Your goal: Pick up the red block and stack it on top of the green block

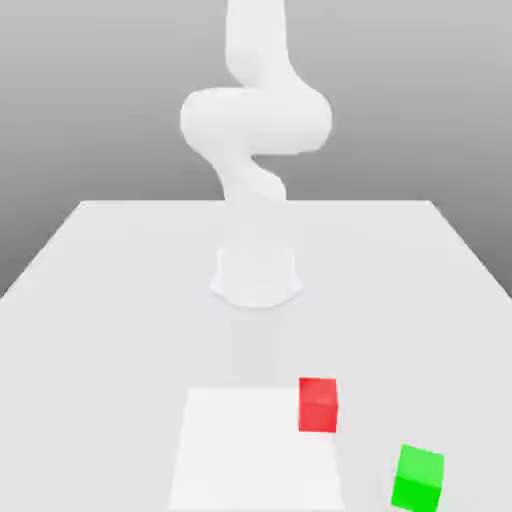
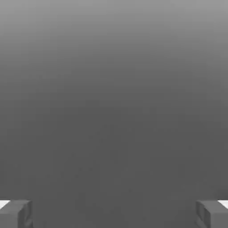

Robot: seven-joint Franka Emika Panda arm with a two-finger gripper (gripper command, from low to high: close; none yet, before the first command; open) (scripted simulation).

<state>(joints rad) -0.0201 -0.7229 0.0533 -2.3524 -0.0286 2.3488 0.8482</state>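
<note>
Two cubes rest apart on the white table (image 1: 100, 270): the red block (image 1: 318, 404) near the front, the green block (image 1: 418, 478) further toward the exterior view's right. The gripper (image 2: 114, 213) has its jaws spread wide, gripping nothing, apparently ready to approach; nothing stands between the blocks
</note>
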